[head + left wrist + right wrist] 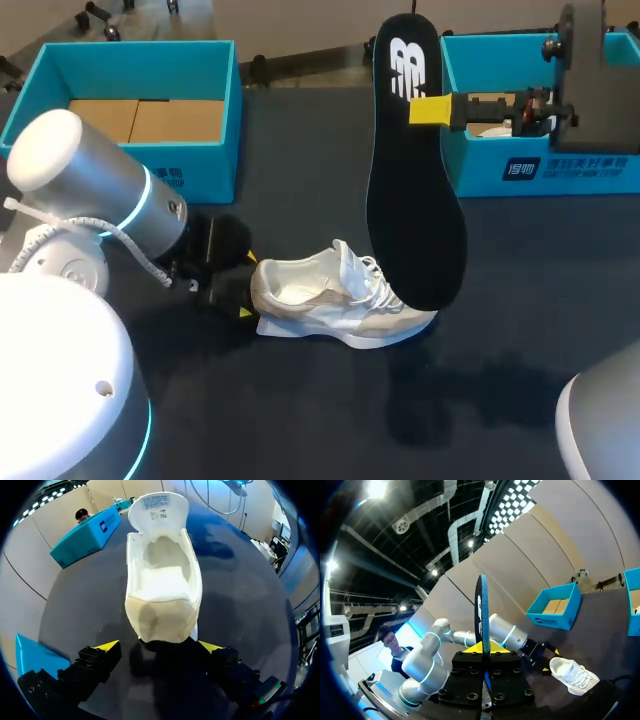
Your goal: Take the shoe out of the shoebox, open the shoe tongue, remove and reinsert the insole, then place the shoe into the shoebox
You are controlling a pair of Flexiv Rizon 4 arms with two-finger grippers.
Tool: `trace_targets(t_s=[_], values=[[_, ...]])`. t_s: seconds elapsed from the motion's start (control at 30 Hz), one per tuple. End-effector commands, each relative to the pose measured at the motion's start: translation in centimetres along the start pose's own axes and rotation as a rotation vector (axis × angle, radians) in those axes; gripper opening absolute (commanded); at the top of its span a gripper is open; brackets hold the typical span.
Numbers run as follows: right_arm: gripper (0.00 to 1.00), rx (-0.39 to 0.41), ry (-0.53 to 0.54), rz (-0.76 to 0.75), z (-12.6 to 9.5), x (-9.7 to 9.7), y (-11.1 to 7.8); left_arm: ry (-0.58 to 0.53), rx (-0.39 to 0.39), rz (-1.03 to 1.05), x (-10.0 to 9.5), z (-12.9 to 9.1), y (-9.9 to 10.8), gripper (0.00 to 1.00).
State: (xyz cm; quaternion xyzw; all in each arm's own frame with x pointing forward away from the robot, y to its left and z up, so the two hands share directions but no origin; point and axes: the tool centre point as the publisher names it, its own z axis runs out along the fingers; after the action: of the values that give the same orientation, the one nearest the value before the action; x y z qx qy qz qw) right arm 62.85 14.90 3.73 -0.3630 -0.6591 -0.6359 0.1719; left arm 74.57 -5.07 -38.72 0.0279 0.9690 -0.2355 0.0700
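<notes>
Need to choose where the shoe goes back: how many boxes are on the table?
2. Left box at the far left, behind the left arm; right box at the far right, partly behind the right gripper holding the insole.

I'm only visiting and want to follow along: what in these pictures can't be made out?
Head view: front of the shoe partly hidden behind the hanging insole.
Head view: inside of the right-hand shoebox mostly covered by the right arm.
Left wrist view: the raised tongue hides laces and toe.
Right wrist view: insole seen nearly edge-on, its black face only at a steep slant.
</notes>
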Motion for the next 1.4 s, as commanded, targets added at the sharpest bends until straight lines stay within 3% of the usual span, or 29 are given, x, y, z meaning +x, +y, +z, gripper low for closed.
trace_targets(t_s=[0.03,0.5,0.67,1.4], values=[[0.0,-0.015,-0.01,0.001,0.2,0.8,-0.6,-0.01,-0.101,-0.01,-0.1,-0.9,-0.6,1.0],[0.0,-0.015,-0.01,0.001,0.2,0.8,-0.6,0.046,-0.306,-0.02,-0.8,-3.0,-2.2,1.0],[0.0,-0.015,-0.01,0.001,0.2,0.8,-0.6,0.082,-0.341,-0.006,-0.9,-3.3,-2.7,1.0],[0.0,-0.015,-0.01,0.001,0.2,0.8,-0.6,0.052,-0.371,0.055,-0.4,-3.8,-5.7,1.0]])
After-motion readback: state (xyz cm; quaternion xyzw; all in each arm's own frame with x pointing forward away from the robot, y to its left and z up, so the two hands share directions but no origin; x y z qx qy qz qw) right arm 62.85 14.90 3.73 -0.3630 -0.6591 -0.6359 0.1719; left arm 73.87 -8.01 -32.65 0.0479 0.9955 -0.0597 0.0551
